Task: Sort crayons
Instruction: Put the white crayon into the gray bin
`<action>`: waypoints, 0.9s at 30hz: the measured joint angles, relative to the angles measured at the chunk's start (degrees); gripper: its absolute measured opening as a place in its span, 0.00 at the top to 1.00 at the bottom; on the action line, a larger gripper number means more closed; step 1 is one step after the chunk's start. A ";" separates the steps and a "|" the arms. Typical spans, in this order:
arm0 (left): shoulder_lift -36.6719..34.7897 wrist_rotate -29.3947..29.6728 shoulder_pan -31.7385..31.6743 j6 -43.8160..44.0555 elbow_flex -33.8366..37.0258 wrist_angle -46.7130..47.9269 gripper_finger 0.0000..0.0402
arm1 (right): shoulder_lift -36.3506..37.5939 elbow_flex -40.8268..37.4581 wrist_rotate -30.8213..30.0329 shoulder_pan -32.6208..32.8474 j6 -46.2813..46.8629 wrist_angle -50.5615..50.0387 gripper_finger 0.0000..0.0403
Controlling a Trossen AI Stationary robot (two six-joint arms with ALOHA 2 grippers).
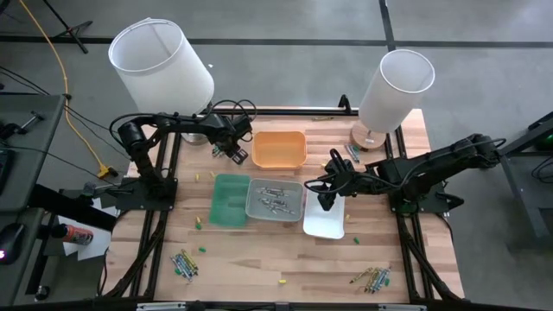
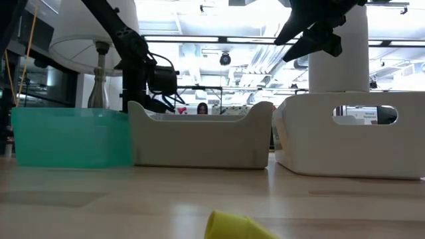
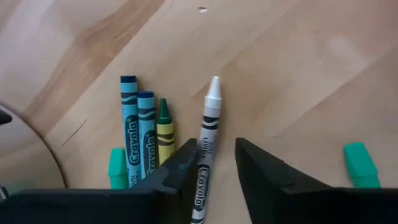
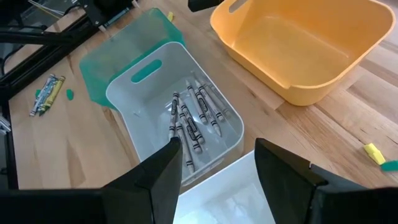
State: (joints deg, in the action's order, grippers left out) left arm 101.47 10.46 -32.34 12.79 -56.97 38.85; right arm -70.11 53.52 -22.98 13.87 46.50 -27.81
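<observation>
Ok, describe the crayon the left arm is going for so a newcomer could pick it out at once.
Start at the orange tray at the table's far side; the left gripper is just beside it. Between its open fingers lies a white crayon on the wood. The crayons next to it are two blue ones and a yellow-wrapped one with a green tip; it is the only white one.

A: The pale wooden table top (image 3: pixel 298 56) looks smooth, with visible grain and a slight sheen. The paper-wrapped white crayon (image 3: pixel 207 134) looks matt.

B: Yep, and the orange plastic tray (image 4: pixel 323 56) is glossy, while the grey plastic tray (image 4: pixel 134 84) looks satiny.
</observation>
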 joint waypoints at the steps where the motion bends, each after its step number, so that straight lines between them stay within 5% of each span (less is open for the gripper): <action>1: 0.02 -0.12 0.10 -0.54 0.00 0.06 0.82 | 0.00 0.00 0.00 0.00 0.00 0.00 0.52; 5: 0.04 -1.61 0.14 -2.56 -0.02 0.23 0.97 | 0.00 0.00 0.00 0.00 -0.02 -0.02 0.52; 15: -3.09 -5.22 0.15 -4.98 0.16 2.46 1.00 | 0.00 0.00 0.02 0.00 -0.44 -0.04 0.52; 27: -28.03 -5.84 5.55 -2.72 0.17 -4.44 1.00 | -0.02 -0.02 -0.04 0.00 -3.32 3.39 0.52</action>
State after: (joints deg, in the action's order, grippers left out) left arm 73.44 4.62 -26.79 10.08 -56.80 34.42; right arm -70.13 53.49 -23.02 13.87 43.18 -24.42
